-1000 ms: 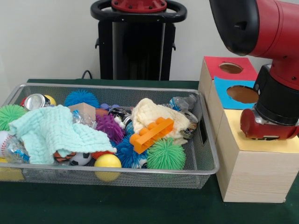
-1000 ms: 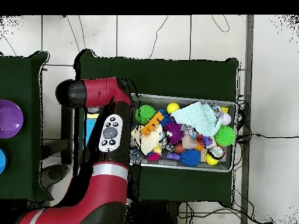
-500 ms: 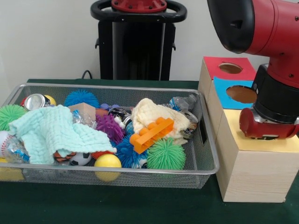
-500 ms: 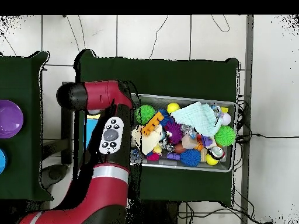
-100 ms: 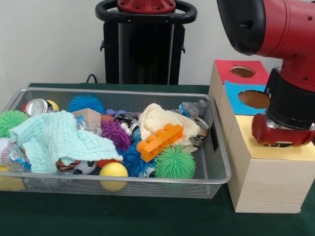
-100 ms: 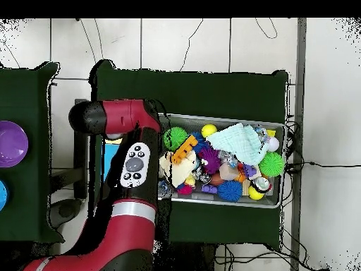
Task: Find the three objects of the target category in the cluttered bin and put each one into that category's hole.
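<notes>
Wire-mesh bin sits on dark green cloth, packed with clutter. Front view, contents: mint cloth draped over the left half; cream cloth bunched right of centre, with an orange toy brick lying tilted against its near side. Green spiky ball near right, touching a blue spiky ball; purple spiky ball mid-bin; another blue spiky ball at the far wall; another green one at far left. Yellow ball against the near wall. Crushed can in the far left corner. Wooden block just beyond the mint cloth.

Wooden sorting box stands just right of the bin, touching or nearly so. Its top panels run yellow nearest, then blue with hole, then red with hole farthest.

Red arm hangs over the box; its red wrist end is above the yellow panel. Gripper fingers are hidden in both views; cannot tell their state. Target category not identifiable from the views; a purple bowl and a blue bowl sit outside the bin, on the other table.
</notes>
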`<state>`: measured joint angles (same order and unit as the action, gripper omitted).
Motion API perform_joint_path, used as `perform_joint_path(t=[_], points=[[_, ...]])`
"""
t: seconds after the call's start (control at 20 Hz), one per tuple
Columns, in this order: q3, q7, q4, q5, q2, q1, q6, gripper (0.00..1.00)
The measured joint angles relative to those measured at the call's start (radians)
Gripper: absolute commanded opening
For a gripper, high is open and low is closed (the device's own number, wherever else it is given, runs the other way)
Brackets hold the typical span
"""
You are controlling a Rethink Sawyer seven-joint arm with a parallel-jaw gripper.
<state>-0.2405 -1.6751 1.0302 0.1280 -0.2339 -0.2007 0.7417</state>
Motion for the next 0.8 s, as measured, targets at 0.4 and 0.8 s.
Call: perform_joint_path(t=[0.4, 0.8], points=[[0.009, 0.0, 0.048, 0.0, -0.023, 0.003, -0.06, 1.0], [0.053, 0.0, 0.177, 0.001, -0.108, 0.027, -0.145, 1.0]])
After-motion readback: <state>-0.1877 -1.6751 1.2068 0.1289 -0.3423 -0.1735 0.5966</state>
